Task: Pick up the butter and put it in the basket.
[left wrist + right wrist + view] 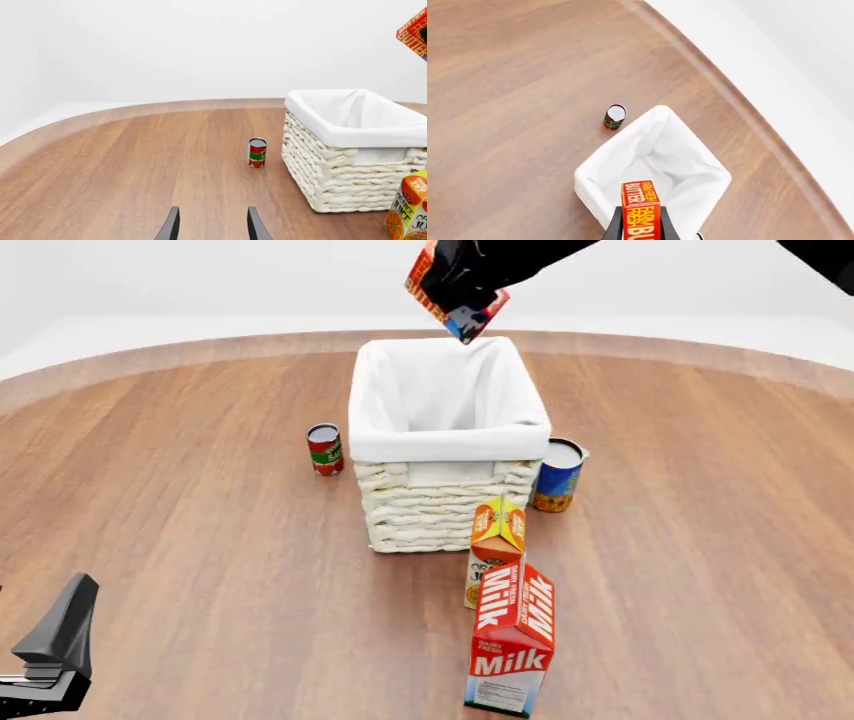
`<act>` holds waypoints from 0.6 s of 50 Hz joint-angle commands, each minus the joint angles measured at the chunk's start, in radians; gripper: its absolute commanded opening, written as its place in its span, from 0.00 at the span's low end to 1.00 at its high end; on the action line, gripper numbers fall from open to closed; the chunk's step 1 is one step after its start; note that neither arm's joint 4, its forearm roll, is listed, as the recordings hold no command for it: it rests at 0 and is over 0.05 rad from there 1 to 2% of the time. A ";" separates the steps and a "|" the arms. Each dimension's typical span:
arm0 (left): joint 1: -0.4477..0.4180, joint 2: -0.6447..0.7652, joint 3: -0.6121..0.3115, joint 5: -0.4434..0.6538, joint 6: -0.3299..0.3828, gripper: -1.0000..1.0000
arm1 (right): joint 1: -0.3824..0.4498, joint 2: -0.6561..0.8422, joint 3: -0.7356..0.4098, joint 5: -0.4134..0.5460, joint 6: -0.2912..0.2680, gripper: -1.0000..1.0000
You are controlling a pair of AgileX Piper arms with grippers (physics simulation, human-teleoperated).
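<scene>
At the near left of the tabletop the left claw is kept low and out of the way; its 2 dark fingers are seen parted with nothing between them, pointed toward the red can, which stands just beside the left wall of the basket. It is judged to be parked so that the working space is left free for the other arm.

The basket sits in the middle, its white cloth lining open upward, and nothing can be seen inside it. Above its far rim the butter is held tilted, clamped on its 2 flat faces by the right claw; in the right wrist view the box is seen directly over the lining. It is carried high, presumably so that the rim is passed without contact.

The right arm reaches in from the upper right, wrist angled downward. Near the basket's front right stand the juice carton, the milk carton and a blue can.
</scene>
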 commanded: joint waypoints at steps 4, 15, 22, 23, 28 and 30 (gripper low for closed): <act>0.000 0.000 0.000 0.000 0.000 1.00 | 0.003 0.034 -0.003 -0.021 -0.003 0.00; 0.000 0.000 0.000 0.000 0.000 1.00 | -0.010 0.036 0.036 -0.042 -0.007 0.00; 0.000 0.000 0.000 0.000 0.000 1.00 | -0.022 0.035 0.079 -0.069 -0.008 0.00; 0.000 0.000 0.000 0.000 0.000 1.00 | -0.021 0.037 0.080 -0.071 -0.008 0.00; 0.000 0.000 0.000 0.000 0.000 1.00 | -0.011 0.049 0.096 -0.095 0.002 0.00; 0.000 0.000 0.000 0.000 0.000 1.00 | -0.011 0.056 0.101 -0.104 0.002 0.00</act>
